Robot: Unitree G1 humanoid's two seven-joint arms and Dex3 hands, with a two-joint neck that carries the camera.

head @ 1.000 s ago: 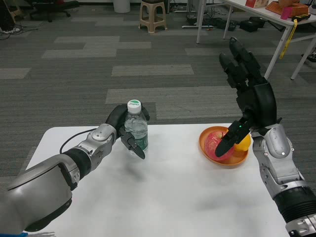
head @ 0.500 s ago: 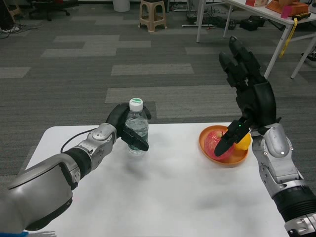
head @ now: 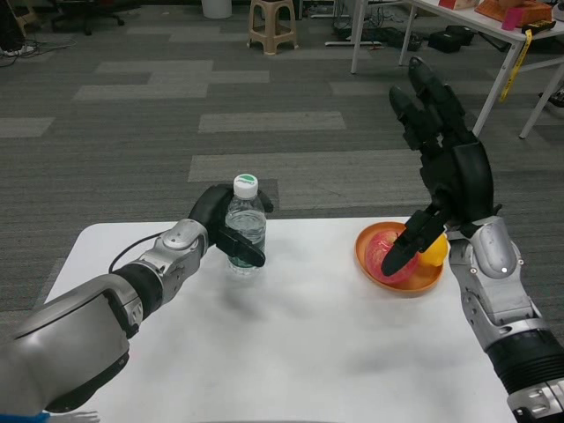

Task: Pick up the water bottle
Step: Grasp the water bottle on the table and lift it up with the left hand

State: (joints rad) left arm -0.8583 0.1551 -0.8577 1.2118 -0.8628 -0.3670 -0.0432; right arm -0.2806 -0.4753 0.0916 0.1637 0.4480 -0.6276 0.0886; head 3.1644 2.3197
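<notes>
A clear water bottle (head: 245, 222) with a white cap stands upright on the white table (head: 282, 344), near its far edge on the left. My left hand (head: 222, 225) wraps around the bottle from the left, fingers closed across its front. My right hand (head: 445, 172) is raised high at the right with fingers spread, holding nothing; its thumb hangs over an orange bowl (head: 398, 261).
The orange bowl holds a pink fruit and a yellow one behind my right hand. Beyond the table lies grey carpet with a beige stool (head: 271, 26) and white table legs (head: 359, 40) at the back.
My left hand's fingers have closed around the bottle's front, and the bottle has shifted slightly. The right hand has barely moved.
</notes>
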